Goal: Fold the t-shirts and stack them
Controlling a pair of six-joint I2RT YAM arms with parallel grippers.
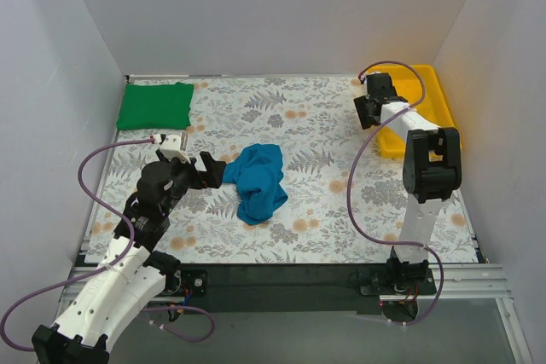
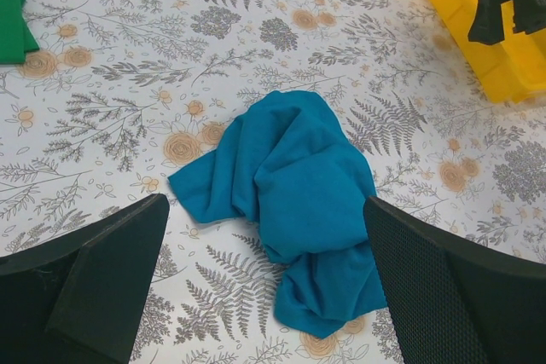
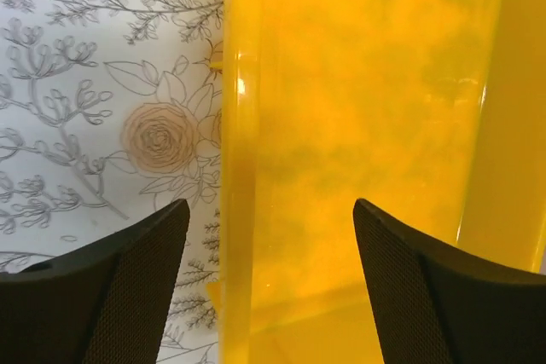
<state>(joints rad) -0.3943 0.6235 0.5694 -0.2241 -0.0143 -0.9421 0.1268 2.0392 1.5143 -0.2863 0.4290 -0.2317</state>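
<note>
Blue shirt (image 1: 258,181) crumpled at centre; green shirt (image 1: 154,106) folded at 10 o'clock. Left gripper (image 1: 209,170) at the heap's 9 and right gripper (image 1: 368,108) over tray (image 1: 437,95), both spread, empty. We risk pinching bunched layers; hems seem buried.

The left arm (image 1: 119,266) leans low and forward from its base, its left hand (image 1: 215,170) pointing right, fingers spread wide; the right arm (image 1: 424,198) rises to a high elbow, its right hand (image 1: 367,113) angled downward, fingers likewise parted.
</note>
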